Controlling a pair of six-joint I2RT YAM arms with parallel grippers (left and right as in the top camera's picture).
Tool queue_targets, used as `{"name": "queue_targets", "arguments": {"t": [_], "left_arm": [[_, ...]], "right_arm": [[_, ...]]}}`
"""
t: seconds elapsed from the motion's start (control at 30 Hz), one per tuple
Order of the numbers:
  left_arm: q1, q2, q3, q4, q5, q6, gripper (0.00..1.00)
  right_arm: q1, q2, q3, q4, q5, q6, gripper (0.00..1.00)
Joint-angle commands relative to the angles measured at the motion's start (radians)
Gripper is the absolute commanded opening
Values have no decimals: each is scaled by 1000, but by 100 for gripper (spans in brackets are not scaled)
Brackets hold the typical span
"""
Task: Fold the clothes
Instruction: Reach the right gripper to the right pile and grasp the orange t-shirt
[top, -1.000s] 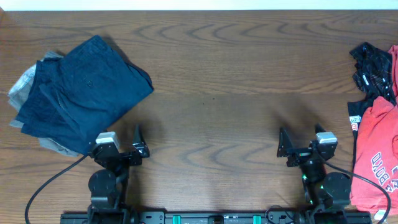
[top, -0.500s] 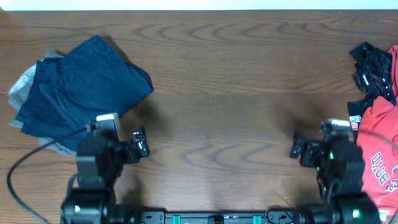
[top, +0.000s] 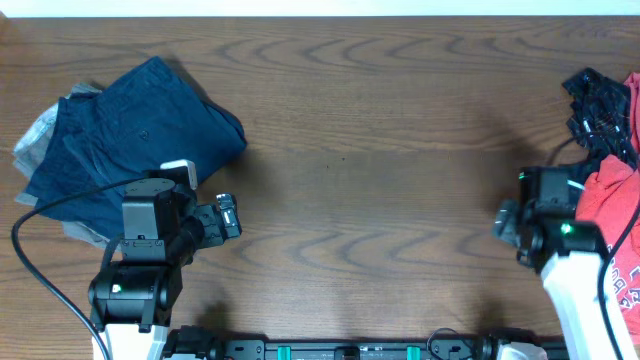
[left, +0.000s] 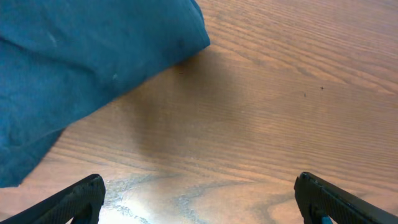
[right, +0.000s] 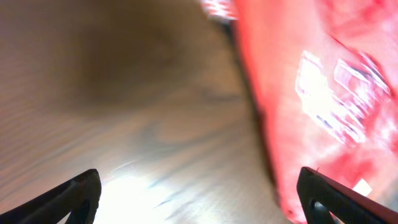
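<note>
A folded dark blue garment (top: 130, 140) lies on a stack at the left of the table, over a grey piece (top: 38, 135). It also fills the upper left of the left wrist view (left: 81, 68). A red printed shirt (top: 612, 215) and a black garment (top: 598, 105) lie crumpled at the right edge. The red shirt shows blurred in the right wrist view (right: 311, 93). My left gripper (top: 228, 216) is open and empty over bare wood beside the blue stack, its fingers wide (left: 199, 199). My right gripper (top: 506, 222) is open and empty, just left of the red shirt (right: 199, 199).
The wooden table (top: 360, 130) stretches between the two piles. The black cable (top: 40, 215) of the left arm loops over the blue stack's near edge. The arm bases sit at the table's front edge.
The right gripper has come down and swung outward. The left gripper turned nearly in place, the right gripper moved toward the red shirt. The clothes have not moved.
</note>
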Motion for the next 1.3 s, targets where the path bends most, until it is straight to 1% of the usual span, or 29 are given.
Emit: {"name": "queue_targets", "arguments": {"t": [0.0, 0.07, 0.2, 0.3, 0.53, 0.6, 0.63, 0.7, 0.73, 0.77, 0.9, 1.0, 1.13, 1.27], "left_arm": [[5, -1, 20, -3, 7, -14, 98], [5, -1, 20, -3, 7, -14, 98], [5, -1, 20, -3, 7, -14, 98], [5, -1, 20, -3, 7, -14, 98], [5, -1, 20, -3, 7, -14, 98], [5, -1, 20, -3, 7, -14, 98], [5, -1, 20, -3, 7, -14, 98], [5, -1, 20, -3, 7, -14, 98], [5, -1, 20, -3, 7, -14, 98], [5, -1, 20, -3, 7, -14, 98], [5, -1, 20, -2, 7, -14, 98], [5, -1, 20, -2, 7, -14, 98], [5, -1, 20, -2, 7, -14, 98], [5, -1, 20, -2, 7, -14, 98]], "right_arm": [[-112, 103, 5, 12, 128, 124, 94], [-167, 167, 3, 15, 129, 157, 94], [-256, 274, -8, 48, 129, 172, 85], [-317, 340, -23, 88, 129, 199, 82], [-428, 425, -34, 151, 105, 226, 76], [-456, 432, -42, 175, 83, 226, 70], [-469, 434, -46, 183, 72, 226, 64], [-489, 433, -50, 195, 50, 226, 31], [-496, 433, -50, 195, 39, 225, 9], [-500, 433, -50, 195, 29, 225, 1], [-501, 404, -16, 163, -53, 187, 1], [-501, 341, 68, 94, -130, 137, 1], [-501, 213, 302, -41, -229, 49, 1], [-501, 121, 483, -81, -238, -6, 1]]}}
